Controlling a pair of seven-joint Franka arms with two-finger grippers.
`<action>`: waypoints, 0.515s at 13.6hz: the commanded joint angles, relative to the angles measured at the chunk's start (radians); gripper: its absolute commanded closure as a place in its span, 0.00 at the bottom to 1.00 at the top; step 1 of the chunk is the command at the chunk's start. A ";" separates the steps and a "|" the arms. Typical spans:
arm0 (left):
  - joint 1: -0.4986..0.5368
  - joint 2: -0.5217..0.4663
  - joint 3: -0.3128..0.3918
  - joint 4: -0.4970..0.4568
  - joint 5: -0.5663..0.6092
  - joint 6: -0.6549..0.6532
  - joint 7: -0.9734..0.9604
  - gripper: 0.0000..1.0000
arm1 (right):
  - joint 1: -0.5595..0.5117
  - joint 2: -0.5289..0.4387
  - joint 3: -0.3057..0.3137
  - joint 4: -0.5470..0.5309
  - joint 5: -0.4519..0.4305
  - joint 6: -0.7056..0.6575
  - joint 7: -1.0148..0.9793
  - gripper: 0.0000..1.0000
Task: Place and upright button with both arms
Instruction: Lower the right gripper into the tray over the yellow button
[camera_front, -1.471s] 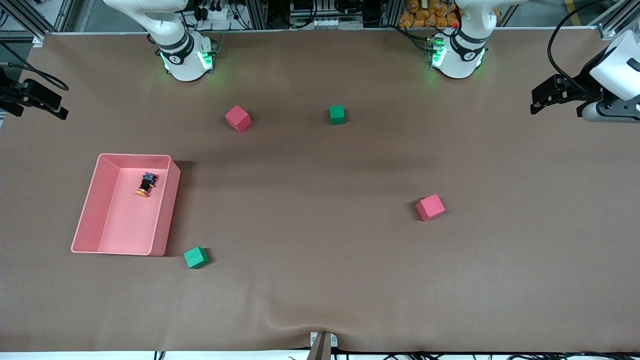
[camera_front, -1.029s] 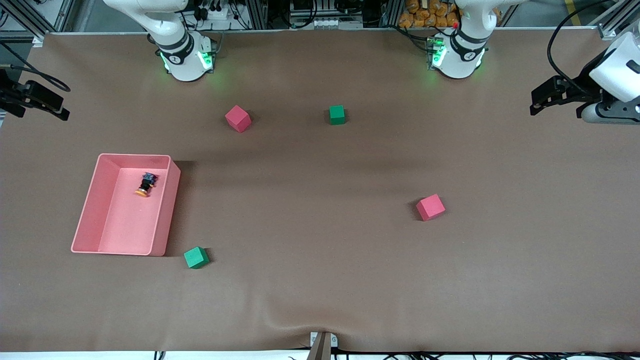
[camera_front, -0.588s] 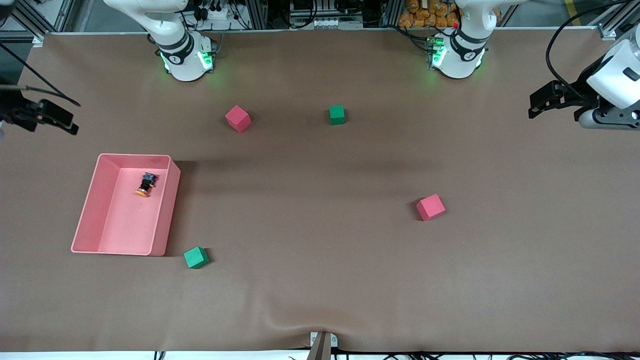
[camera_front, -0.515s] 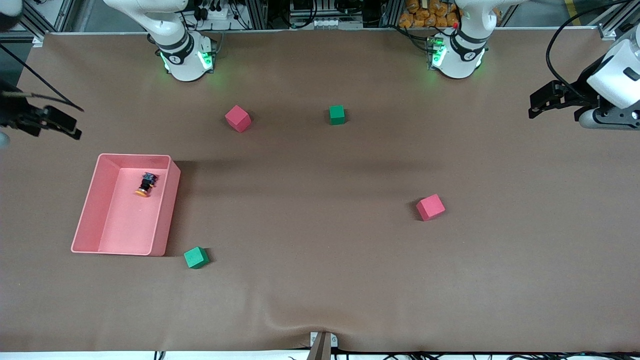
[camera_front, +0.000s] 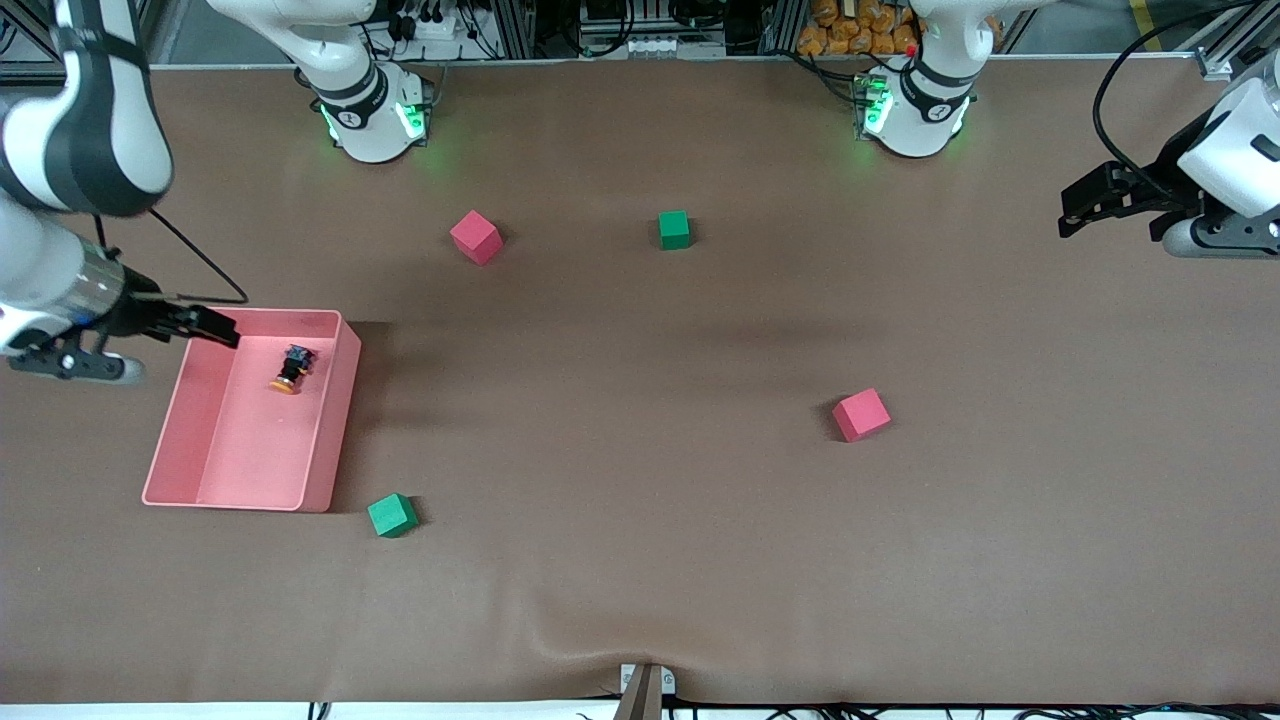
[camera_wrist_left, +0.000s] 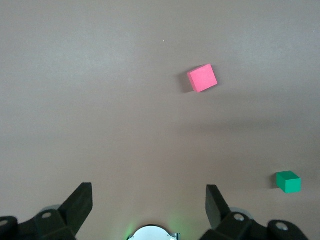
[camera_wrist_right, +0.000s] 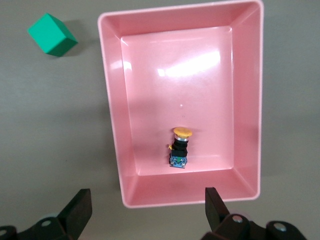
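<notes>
Our right gripper (camera_front: 215, 327) hangs open and empty over the pink tray (camera_front: 325, 420) rim; our left gripper (camera_front: 1075, 205) waits open over the table's left-arm end. We see the button (camera_front: 290, 370) lying on its side in the tray.

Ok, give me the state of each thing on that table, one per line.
button: on its side in the tray, untouched.
pink tray: open-topped, holds only the button.
right gripper: jaws open, empty, over the tray's rim.
left gripper: jaws open, empty, over the left arm's end of the table.
red cubes: resting on the table.
green cubes: resting on the table.
</notes>
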 joint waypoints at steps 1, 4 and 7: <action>0.003 0.009 -0.003 0.022 -0.006 -0.019 -0.013 0.00 | -0.037 0.073 0.007 0.001 -0.008 0.037 -0.043 0.00; 0.003 0.010 -0.003 0.016 -0.004 -0.019 -0.010 0.00 | -0.081 0.136 0.007 -0.062 -0.008 0.181 -0.106 0.00; 0.003 0.010 -0.003 0.016 -0.004 -0.019 -0.005 0.00 | -0.084 0.147 0.007 -0.203 -0.008 0.388 -0.114 0.00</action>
